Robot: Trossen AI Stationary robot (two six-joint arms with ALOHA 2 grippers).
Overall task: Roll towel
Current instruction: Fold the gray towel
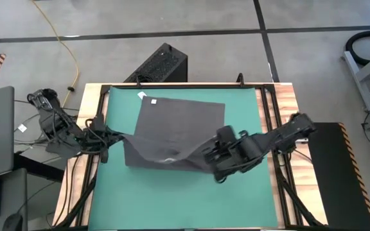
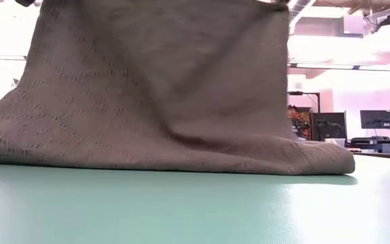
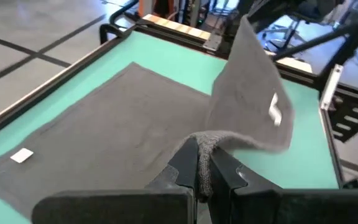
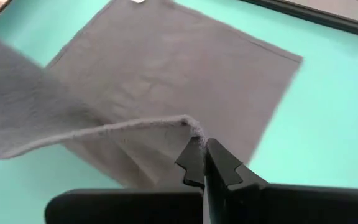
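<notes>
Fingers of the left gripper [image 3: 199, 171] were pinched on the near left corner of the towel [image 1: 178, 125], lifted off the green mat [image 1: 249, 199]. Across the mat's middle the dark grey cloth lay flat at its far part, white tag [image 1: 152, 101] at the far left corner. Right gripper [image 4: 202, 160] pinched the near right corner, raised likewise.

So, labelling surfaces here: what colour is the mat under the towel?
Plain green mat, clearest in the high view, under the dark grey towel.

dark grey towel [image 1: 178, 125], white tag [image 1: 152, 101], green mat [image 1: 243, 192]
</notes>
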